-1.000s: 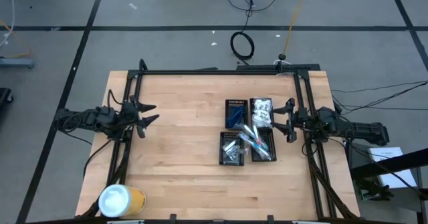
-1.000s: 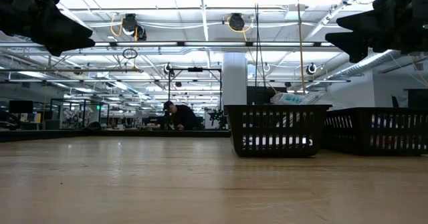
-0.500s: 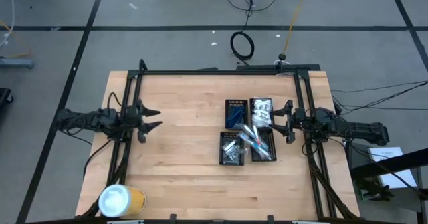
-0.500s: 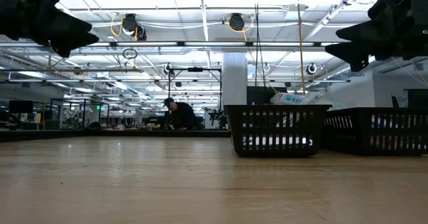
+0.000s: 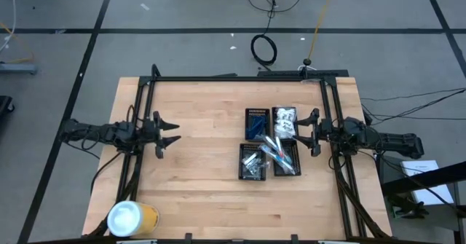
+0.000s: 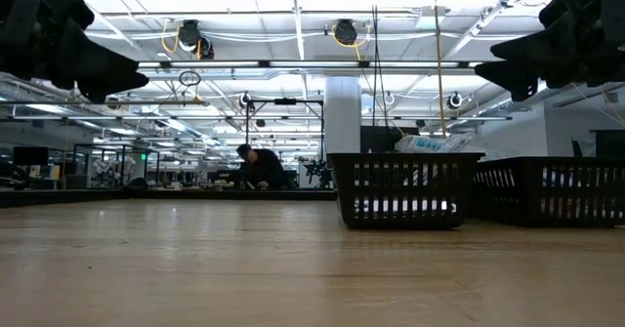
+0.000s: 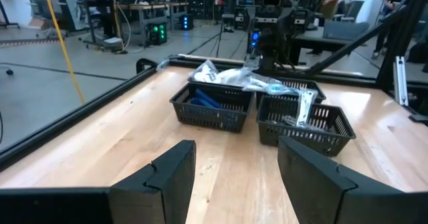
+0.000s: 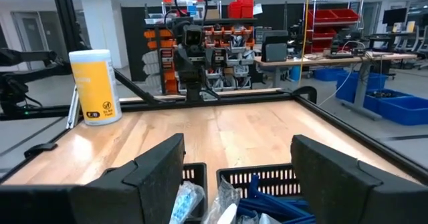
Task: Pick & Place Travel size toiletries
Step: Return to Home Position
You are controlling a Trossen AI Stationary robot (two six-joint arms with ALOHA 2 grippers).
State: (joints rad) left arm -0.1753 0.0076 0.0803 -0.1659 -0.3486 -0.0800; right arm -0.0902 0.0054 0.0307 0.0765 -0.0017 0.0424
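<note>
The toiletries lie in a cluster of black gridded trays [image 5: 255, 138] right of the table's middle. Blue razors [image 5: 255, 127] fill one tray, white packets [image 5: 284, 119] another, and silvery tubes [image 5: 251, 165] a third. Slim brushes and tubes [image 5: 275, 151] lie across two tray rims. My left gripper [image 5: 175, 131] hovers open over bare wood on the table's left and faces the trays [image 7: 221, 107]. My right gripper [image 5: 304, 132] hangs open just right of the trays, above their rims [image 8: 257, 176]. Both hang well above the table in the low view.
A yellow cylinder with a white lid [image 5: 132, 218] stands at the table's near-left corner. A black rail frame [image 5: 233, 78] runs along the far, left and right edges. Bare wood [image 5: 204, 149] lies between my left gripper and the trays. A person [image 6: 256, 166] shows far behind the table.
My left gripper has moved toward the table's right, closer to the trays, and has come a little lower. It has stayed open. The trays and toiletries have kept their places.
</note>
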